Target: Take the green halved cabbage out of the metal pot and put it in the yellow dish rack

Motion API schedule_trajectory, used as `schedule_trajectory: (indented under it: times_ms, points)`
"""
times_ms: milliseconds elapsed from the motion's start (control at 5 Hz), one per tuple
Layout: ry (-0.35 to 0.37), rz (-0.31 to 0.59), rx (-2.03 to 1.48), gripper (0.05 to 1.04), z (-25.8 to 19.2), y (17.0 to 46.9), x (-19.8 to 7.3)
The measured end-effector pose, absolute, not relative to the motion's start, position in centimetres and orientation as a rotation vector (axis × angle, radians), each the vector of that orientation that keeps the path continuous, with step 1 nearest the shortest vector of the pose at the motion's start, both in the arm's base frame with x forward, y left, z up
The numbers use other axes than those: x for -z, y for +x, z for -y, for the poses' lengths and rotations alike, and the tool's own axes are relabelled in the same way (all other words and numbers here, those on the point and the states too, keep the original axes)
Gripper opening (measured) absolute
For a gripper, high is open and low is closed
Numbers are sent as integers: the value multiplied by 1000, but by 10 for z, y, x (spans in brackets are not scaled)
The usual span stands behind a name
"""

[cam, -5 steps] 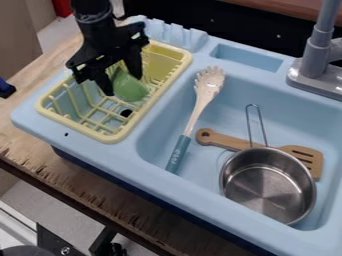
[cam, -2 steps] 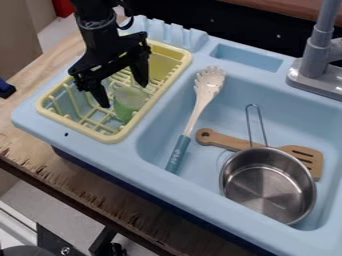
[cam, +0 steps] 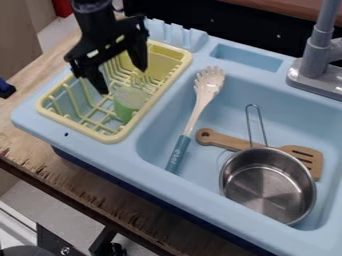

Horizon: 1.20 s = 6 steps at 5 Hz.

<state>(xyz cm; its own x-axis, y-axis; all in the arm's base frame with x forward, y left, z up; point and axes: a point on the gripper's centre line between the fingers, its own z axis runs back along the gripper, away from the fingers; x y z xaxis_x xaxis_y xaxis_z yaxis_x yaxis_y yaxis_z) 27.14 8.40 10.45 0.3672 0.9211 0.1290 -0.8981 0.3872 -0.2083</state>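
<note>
My hand (cam: 123,81) is spread open above the green halved cabbage, whose flat pale cut face is turned up in the yellow rack (cam: 115,137).

Blue sink (cam: 150,172) — steel pot (cam: 267,189), wooden spatula (cam: 230,142), pasta fork (cam: 194,117) inside

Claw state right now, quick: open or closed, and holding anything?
Black two-finger claw: open and empty, fingers spread over the pale yellow plastic dish rack, near the green halved cabbage.

Green halved cabbage in yellow rack (cam: 105,137)
</note>
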Motion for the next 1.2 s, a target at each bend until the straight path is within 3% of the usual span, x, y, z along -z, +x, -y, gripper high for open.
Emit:
schedule_trajectory:
  times_ms: [600, 800, 1200]
  points:
    - [-7, 140, -1081, 998, -52, 270, -113]
    - [-23, 77, -992, 998, -41, 267, -107]
    - [-69, 103, -934, 998, -26, 288, -109]
